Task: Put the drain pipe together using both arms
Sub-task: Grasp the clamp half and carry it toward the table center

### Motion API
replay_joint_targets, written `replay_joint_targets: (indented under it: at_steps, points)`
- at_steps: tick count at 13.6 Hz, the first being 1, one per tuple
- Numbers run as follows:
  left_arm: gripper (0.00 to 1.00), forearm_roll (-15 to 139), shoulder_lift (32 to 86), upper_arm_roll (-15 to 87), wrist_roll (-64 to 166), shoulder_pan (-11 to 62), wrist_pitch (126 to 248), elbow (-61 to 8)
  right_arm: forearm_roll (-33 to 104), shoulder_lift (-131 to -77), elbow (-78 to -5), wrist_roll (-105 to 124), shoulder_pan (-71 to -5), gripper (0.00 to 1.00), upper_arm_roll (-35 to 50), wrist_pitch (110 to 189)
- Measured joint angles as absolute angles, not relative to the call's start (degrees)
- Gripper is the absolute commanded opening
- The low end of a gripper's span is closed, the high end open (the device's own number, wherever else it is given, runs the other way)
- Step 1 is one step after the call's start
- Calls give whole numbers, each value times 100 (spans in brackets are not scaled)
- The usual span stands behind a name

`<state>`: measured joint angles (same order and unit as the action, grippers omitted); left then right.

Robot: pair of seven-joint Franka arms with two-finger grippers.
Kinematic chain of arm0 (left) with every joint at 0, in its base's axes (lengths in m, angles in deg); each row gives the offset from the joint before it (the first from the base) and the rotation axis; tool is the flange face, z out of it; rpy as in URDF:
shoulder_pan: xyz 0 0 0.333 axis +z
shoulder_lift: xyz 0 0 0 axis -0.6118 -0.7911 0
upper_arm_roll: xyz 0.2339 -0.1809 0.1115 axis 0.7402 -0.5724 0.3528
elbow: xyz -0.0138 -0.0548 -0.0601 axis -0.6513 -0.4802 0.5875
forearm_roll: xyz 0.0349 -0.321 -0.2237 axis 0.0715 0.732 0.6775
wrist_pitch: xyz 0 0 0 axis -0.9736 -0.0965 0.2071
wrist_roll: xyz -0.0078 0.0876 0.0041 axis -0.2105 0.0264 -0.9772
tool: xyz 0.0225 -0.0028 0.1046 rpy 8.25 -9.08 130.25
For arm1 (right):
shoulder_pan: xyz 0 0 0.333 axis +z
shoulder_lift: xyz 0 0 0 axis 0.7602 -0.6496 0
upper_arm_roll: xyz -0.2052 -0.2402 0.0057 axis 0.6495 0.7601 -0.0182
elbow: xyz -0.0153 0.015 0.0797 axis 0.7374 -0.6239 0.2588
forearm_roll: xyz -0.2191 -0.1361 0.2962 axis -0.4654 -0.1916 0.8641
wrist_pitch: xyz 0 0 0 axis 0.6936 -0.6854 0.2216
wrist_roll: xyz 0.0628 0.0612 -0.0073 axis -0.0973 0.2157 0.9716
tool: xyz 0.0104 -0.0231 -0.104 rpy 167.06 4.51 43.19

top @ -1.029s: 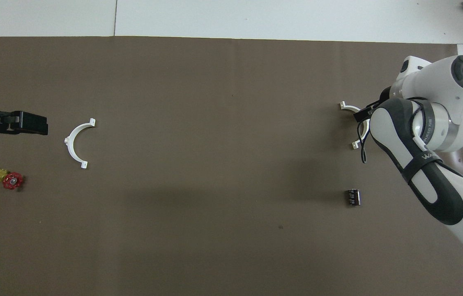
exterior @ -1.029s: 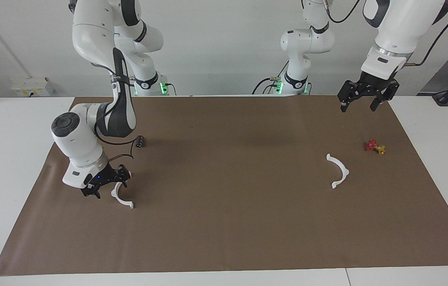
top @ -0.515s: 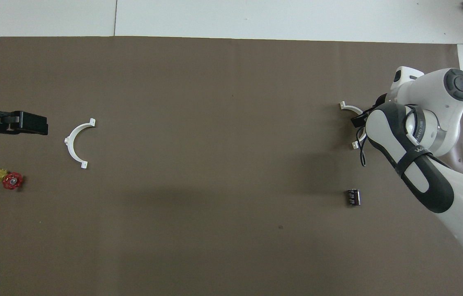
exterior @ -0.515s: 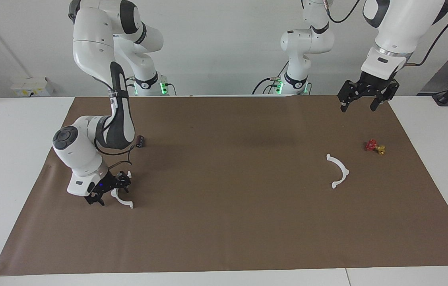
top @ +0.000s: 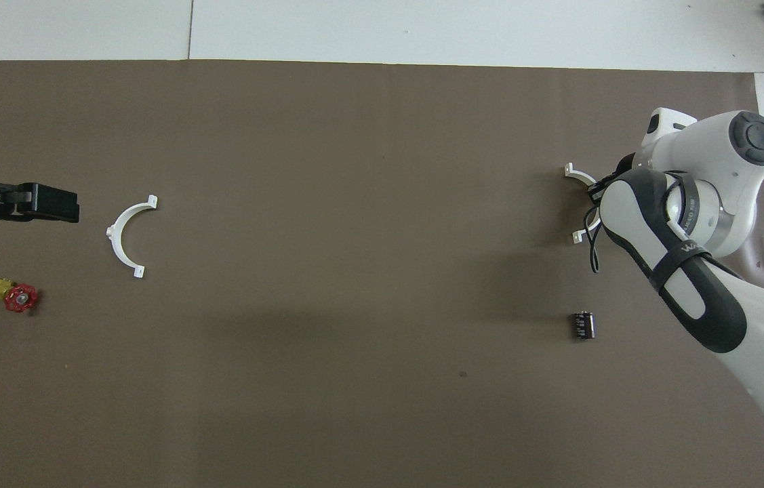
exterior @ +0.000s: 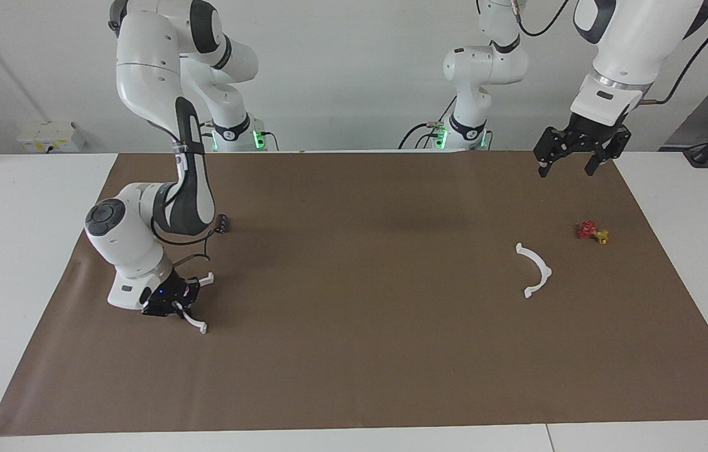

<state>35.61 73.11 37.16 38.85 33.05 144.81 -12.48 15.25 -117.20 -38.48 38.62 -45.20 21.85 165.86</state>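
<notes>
One white half-ring of the drain pipe [exterior: 198, 325] lies at the right arm's end of the brown mat. My right gripper [exterior: 173, 304] is low on the mat and shut on its middle, with both end tabs sticking out. In the overhead view the half-ring [top: 581, 176] shows only partly from under the right arm's wrist. The other half-ring [exterior: 540, 270] lies free toward the left arm's end, and it also shows in the overhead view [top: 121, 234]. My left gripper [exterior: 568, 164] waits open and empty, raised over the left arm's end of the mat; it shows in the overhead view [top: 56, 205] too.
A small red-and-yellow valve [exterior: 592, 232] lies beside the free half-ring toward the left arm's end, nearer to the robots. A small dark cylinder [exterior: 222, 223] lies nearer to the robots than the held half-ring. The brown mat [exterior: 360, 351] covers the white table.
My right gripper has come down and closed on the half-ring, which has shifted slightly. The left arm has not moved.
</notes>
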Motion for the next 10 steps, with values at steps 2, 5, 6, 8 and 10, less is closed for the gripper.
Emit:
replay_joint_targets:
  at_steps: [2, 5, 6, 8, 10]
  points:
    - [100, 3561, 7311, 3716, 3885, 3305, 14482, -1248, 1363, -11648, -3677, 3429, -4340, 0, 2182, 16148]
    - [100, 3561, 7311, 3716, 3885, 3305, 14482, -1249, 907, -11457, -3469, 2302, -3630, 0, 2158, 15581]
    - [100, 3561, 7311, 3716, 3885, 3305, 14482, -1249, 872, -11428, -3434, 1914, -3307, 0, 2153, 15526]
    - [100, 3561, 7311, 3718, 3885, 3306, 14482, -1249, 866, -11425, -3414, 1231, -2756, 0, 2137, 15523]
    - [100, 3561, 7311, 3718, 3885, 3306, 14484, -1249, 865, -11443, -3415, 677, -2306, 0, 2125, 15646]
